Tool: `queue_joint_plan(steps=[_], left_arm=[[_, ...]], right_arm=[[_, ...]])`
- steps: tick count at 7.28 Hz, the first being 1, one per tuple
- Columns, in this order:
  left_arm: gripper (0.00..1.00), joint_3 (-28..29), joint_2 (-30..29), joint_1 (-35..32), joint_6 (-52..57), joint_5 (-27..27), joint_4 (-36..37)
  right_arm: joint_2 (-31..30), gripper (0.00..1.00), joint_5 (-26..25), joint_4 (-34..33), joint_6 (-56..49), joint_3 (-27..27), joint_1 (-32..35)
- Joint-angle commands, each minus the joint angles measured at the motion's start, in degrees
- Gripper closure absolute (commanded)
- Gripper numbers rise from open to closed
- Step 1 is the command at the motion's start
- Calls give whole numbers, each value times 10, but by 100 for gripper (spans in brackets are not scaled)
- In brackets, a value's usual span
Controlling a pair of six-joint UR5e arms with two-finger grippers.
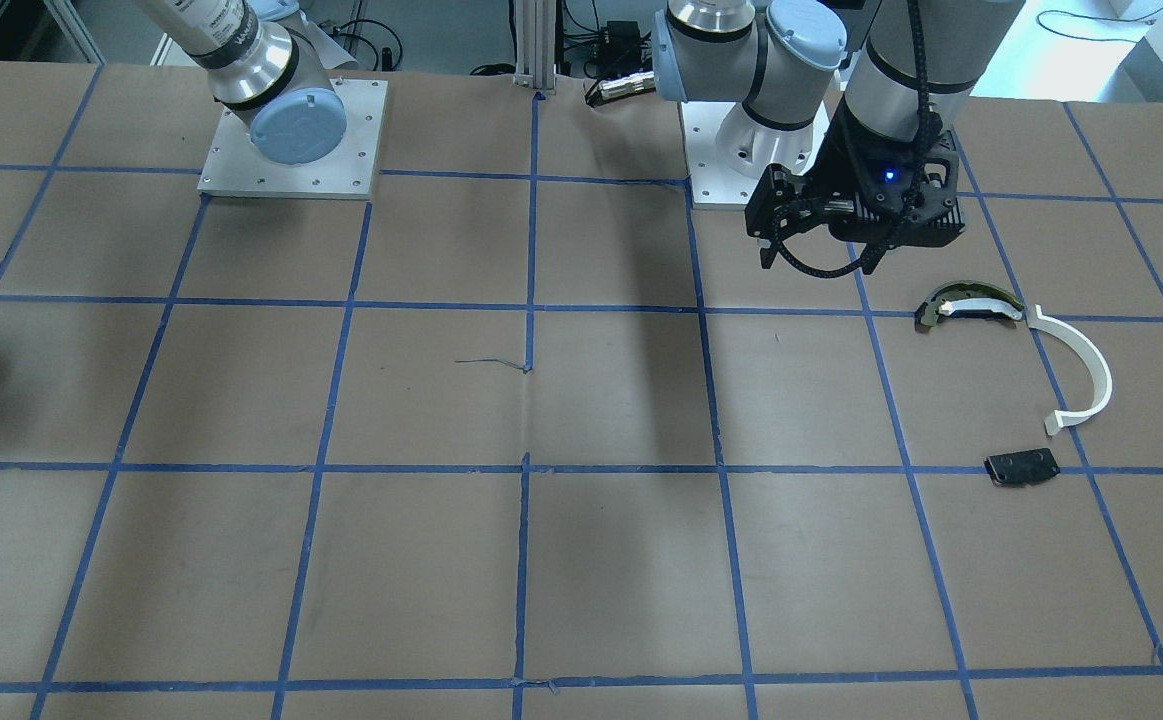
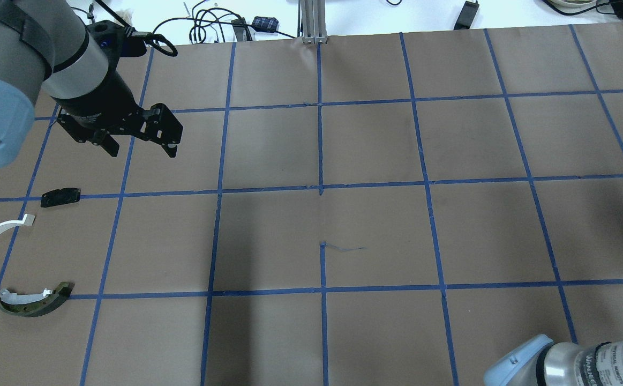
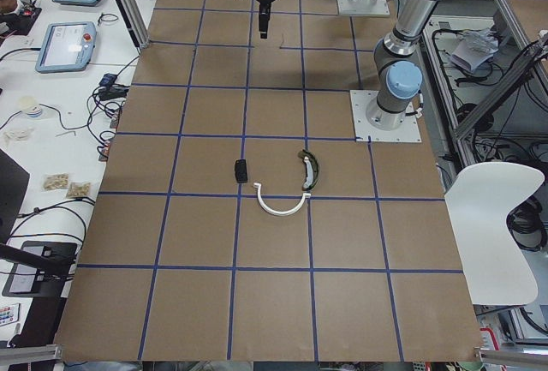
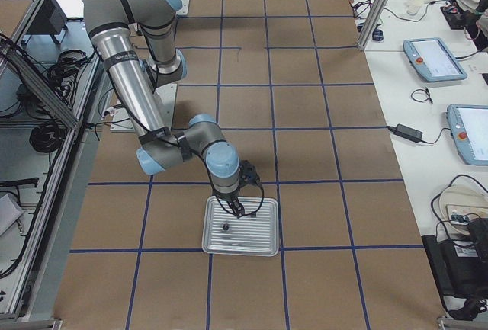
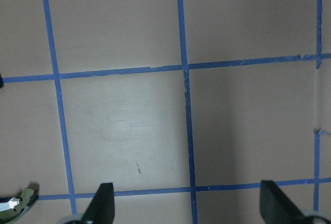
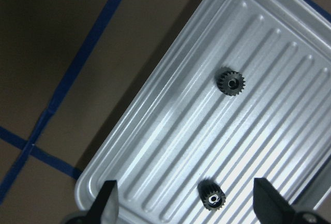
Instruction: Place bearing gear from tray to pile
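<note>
- Right gripper point(image 6: 183, 185): fingers spread wide and holding nothing. It hangs low over the tray, with one gear lying between its two dark, flat-faced pads.
- Lower gear point(image 6: 212, 199): a small dark pinion with fine teeth around a bright metal bore. It lies in a groove and neither pad touches it. I judge it the closest candidate for the pick.
- Upper gear point(image 6: 230, 80): same pattern, toothed rim and pale hub. It sits further up the tray, well apart from the first.
- Tray point(image 6: 170, 131): a shallow rectangle of bright pressed metal with rounded corners, a raised rim and parallel ribs. It is glossy, so I expect a gear could skid on it.
- Table point(image 1: 621, 400): covered in matt brown paper, squared off with blue tape.
- Left gripper point(image 2: 141, 150): black, jaws apart and empty. It hovers above the paper near the pile.
- Pile, three loose parts at the far end from the tray:
  - White half-ring point(image 1: 1101, 375): a thin smooth plastic arc with small tabs at its ends.
  - Dark curved piece point(image 1: 971, 303): olive-black with a white-and-gold edge. It lies just beside one end of the ring.
  - Black plate point(image 1: 1021, 467): flat and small, lying apart from the other two.
- Progress, my reading: no gear is at the pile and both are in the tray, so nothing is delivered. The grasp, lift, carry across the table and release all remain.
</note>
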Motion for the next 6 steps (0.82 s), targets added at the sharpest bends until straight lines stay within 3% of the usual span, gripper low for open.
queue_joint_plan(steps=[1,6], left_arm=[[0,0,1,0,1,0,0],[0,0,1,1,1,0,0]], right_arm=[[55,13,12,-14,-63,-19,-13],[64,21,18,-18,-58,-15,-35]])
